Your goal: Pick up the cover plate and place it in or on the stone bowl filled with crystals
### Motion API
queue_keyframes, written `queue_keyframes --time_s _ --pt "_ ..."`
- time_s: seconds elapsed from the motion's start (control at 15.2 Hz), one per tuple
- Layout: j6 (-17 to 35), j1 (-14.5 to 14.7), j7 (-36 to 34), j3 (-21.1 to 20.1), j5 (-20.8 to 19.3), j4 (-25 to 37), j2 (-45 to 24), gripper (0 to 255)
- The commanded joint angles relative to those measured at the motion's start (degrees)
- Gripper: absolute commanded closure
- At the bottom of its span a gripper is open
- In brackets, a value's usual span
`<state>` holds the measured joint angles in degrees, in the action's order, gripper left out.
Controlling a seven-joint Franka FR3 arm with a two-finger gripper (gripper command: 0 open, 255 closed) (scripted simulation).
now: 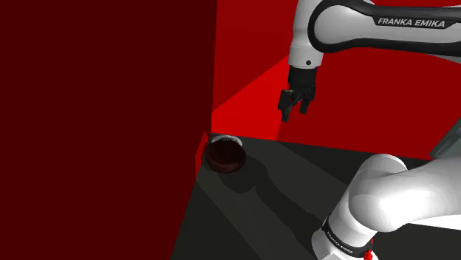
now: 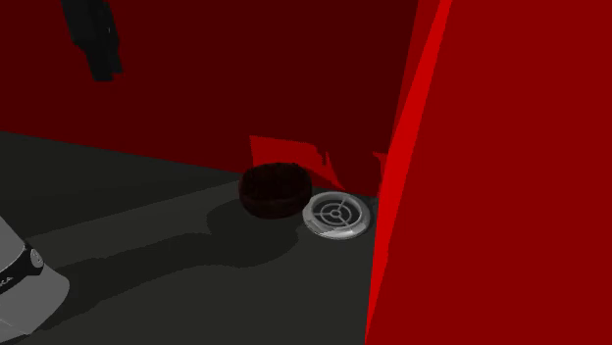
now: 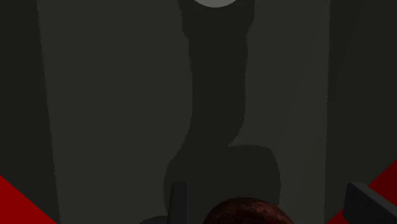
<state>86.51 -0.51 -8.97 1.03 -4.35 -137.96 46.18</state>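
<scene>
Hovering high over the dark surface [image 1: 295,192]: gripper [image 1: 295,114], nothing in it | jaws: spread wide apart | cover plate [image 2: 338,214]: round grey disc with rings, lying flat just beside the dark reddish bowl [image 2: 277,189], tucked against the red wall [image 2: 490,196]

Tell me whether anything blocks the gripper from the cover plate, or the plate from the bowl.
Nothing visible lies between the cover plate and the bowl: they sit side by side on the dark floor. The open gripper hangs above them, but a red wall stands close beside the plate, so the approach looks tight.
</scene>
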Motion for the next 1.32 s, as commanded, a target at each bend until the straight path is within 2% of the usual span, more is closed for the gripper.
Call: queue_keyframes --time_s 0.0,0.59,1.25 --pt "0.0 0.0 0.0 0.0 0.0 0.0 0.0 0" --pt "18.3 -0.1 -0.2 0.5 -1.6 -2.3 -14.9 0" --pt "35.1 -0.4 -0.9 0.9 -3.5 3.3 -36.0 0"
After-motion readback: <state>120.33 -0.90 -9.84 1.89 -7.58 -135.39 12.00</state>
